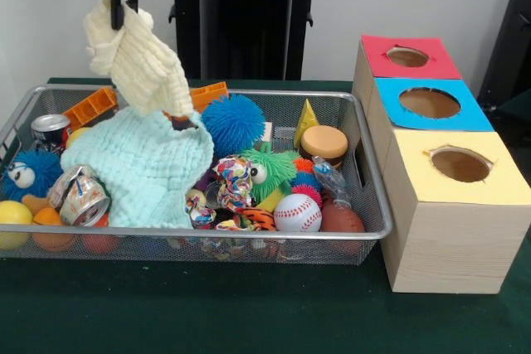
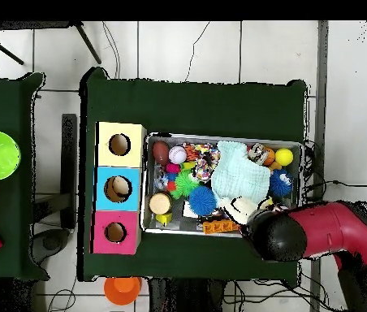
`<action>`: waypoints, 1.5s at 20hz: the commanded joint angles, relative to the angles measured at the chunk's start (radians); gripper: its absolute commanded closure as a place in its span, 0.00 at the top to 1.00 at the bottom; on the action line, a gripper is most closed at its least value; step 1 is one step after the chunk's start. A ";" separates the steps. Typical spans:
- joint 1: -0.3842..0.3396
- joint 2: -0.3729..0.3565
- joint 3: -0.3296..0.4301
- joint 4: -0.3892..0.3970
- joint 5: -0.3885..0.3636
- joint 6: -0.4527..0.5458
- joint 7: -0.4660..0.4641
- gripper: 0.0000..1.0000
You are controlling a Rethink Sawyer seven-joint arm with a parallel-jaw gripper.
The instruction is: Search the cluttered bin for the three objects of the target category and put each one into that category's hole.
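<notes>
Gripper (image 1: 124, 2) clamped on a cream cloth (image 1: 141, 60), lifted above the bin (image 1: 365, 234) at 10 o'clock; overhead, the arm (image 2: 333, 231) hides the grip.

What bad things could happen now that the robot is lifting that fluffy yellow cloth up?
The gripper pinches only a top corner of the cream knitted cloth, so it might slip and drop back into the bin. Its lower end still touches the pale green cloth, which could snag and drag along. No plush animal shows clearly yet.
</notes>
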 commanded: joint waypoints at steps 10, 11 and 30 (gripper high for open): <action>-0.025 0.083 -0.019 -0.053 -0.189 0.116 -0.372 0.00; -0.024 0.085 -0.018 -0.059 -0.195 0.120 -0.377 0.00; -0.036 0.016 0.001 -0.139 -0.179 0.187 -0.539 0.00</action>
